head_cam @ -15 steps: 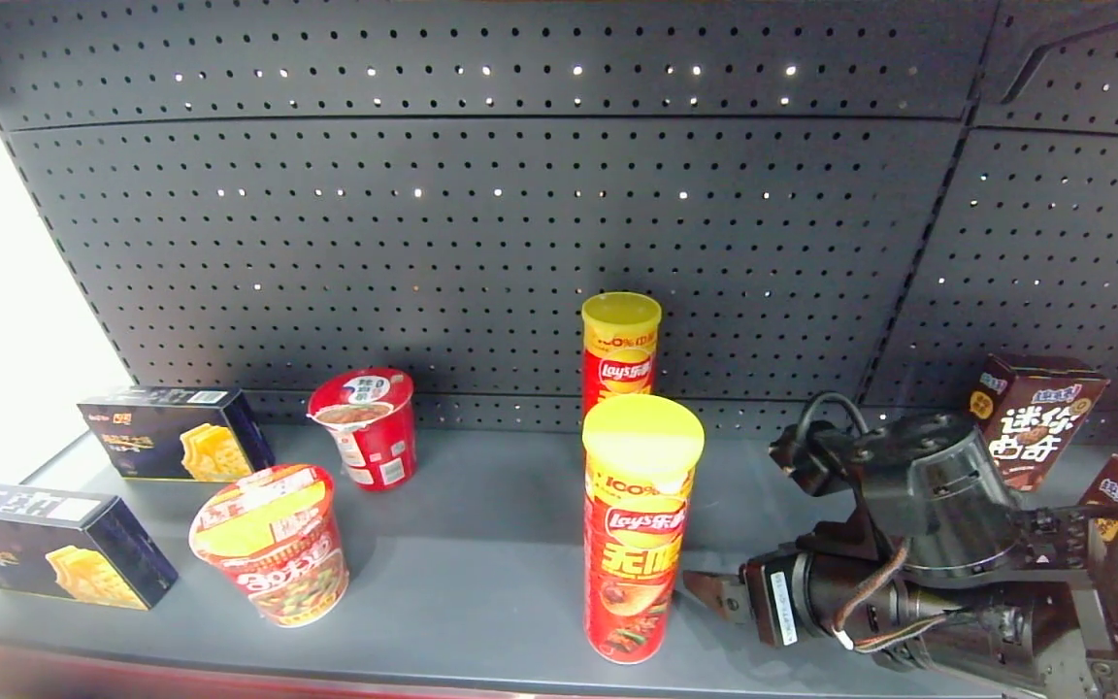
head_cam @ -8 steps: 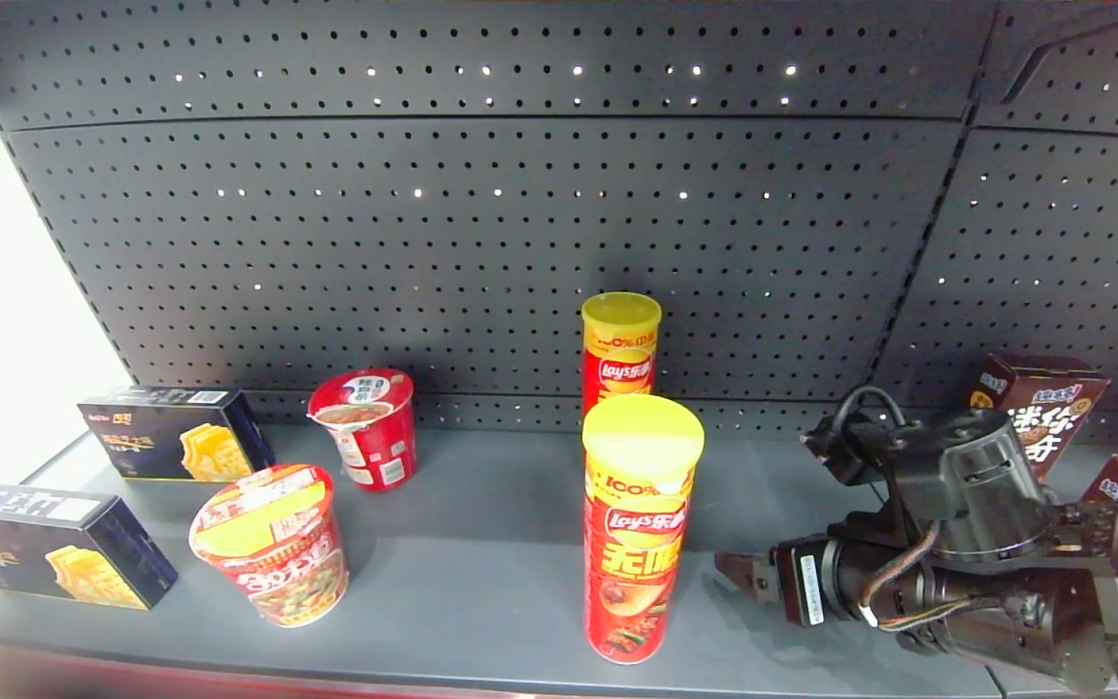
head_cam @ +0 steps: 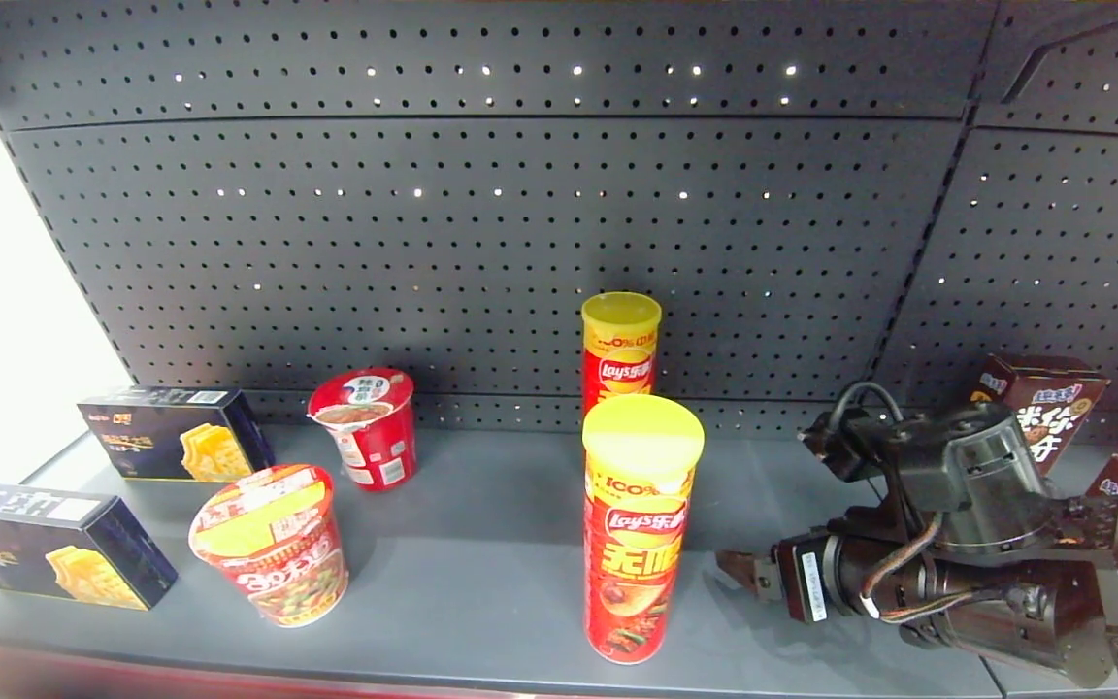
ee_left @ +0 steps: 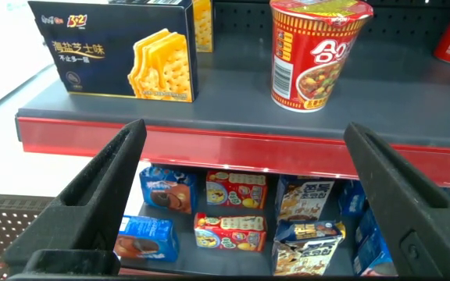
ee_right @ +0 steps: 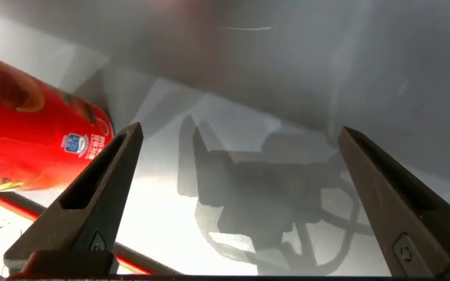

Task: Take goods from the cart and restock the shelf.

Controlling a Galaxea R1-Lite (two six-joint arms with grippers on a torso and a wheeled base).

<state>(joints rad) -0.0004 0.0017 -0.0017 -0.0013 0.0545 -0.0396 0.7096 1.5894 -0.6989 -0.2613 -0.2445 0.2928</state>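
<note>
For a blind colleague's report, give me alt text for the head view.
The empty right gripper sits low over a grey shelf beside the front chip can. A second can stands behind; noodle cups and dark boxes stand left, brown boxes right.

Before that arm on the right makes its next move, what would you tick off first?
1. Tall red chip can with a yellow lid stands upright on the grey shelf: ok.
2. Right gripper is open and holds nothing: ok.
3. Right gripper is apart from that can, with a gap between them: ok.
4. Matching rear can stands upright behind the front one: ok.
5. Left gripper is open and empty, in front of the shelf's red edge: ok.
6. Room between the right arm and the brown snack boxes behind it: cannot tell.
</note>
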